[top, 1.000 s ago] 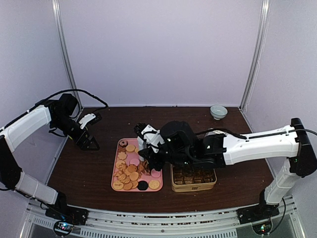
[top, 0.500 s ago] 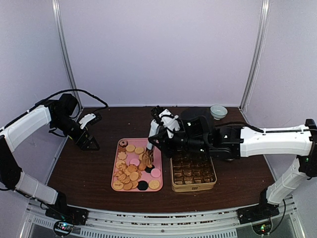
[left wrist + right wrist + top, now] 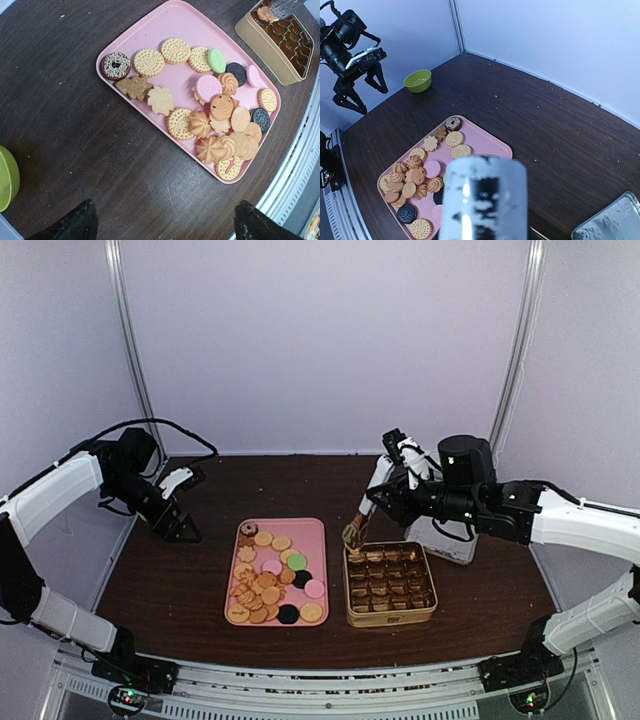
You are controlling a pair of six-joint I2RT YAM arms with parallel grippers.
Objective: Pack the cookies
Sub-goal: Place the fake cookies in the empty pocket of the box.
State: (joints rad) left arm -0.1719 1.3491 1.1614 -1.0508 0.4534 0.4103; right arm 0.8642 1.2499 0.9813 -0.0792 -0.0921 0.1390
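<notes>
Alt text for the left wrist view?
Pink tray of assorted cookies on a dark table, seen from above, framed by the open left gripper. Top right, metal tongs hold a cookie over a gold tin; green bowl at left edge.

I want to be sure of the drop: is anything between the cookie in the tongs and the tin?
Nothing visible. The cookie in the tongs hangs right over the far left corner of the tin, which has no lid on.

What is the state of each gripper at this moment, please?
Left gripper: open, holding nothing.
Right gripper: shut on the metal tongs, which pinch a tan cookie over the tin.
</notes>
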